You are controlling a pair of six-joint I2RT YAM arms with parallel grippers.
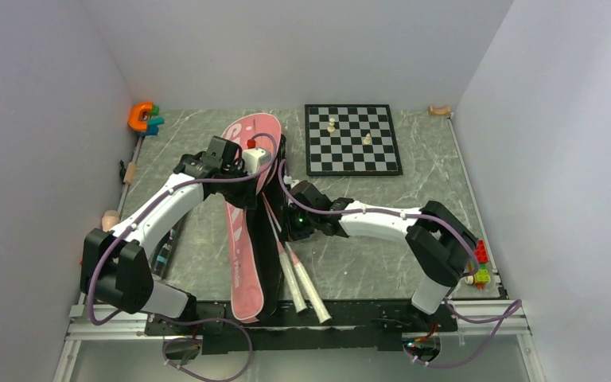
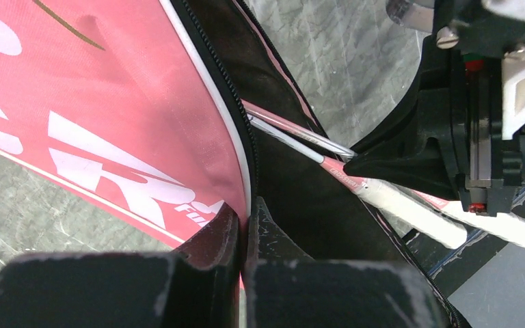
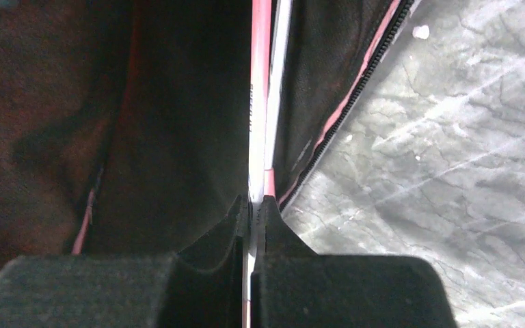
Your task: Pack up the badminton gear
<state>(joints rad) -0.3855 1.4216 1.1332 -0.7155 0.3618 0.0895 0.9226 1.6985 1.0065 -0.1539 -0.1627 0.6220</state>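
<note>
The left arm reaches forward from its base and bends to the right. The left gripper is pinched tight on the bag edge. The right arm folds at the elbow and stretches left, and the right gripper has its jaws closed on a thin racket shaft.

The long pink bag lies lengthwise on the worktop, unzipped, with its black lining showing. Two rackets lie partly inside, their white handles sticking out toward the near edge.
</note>
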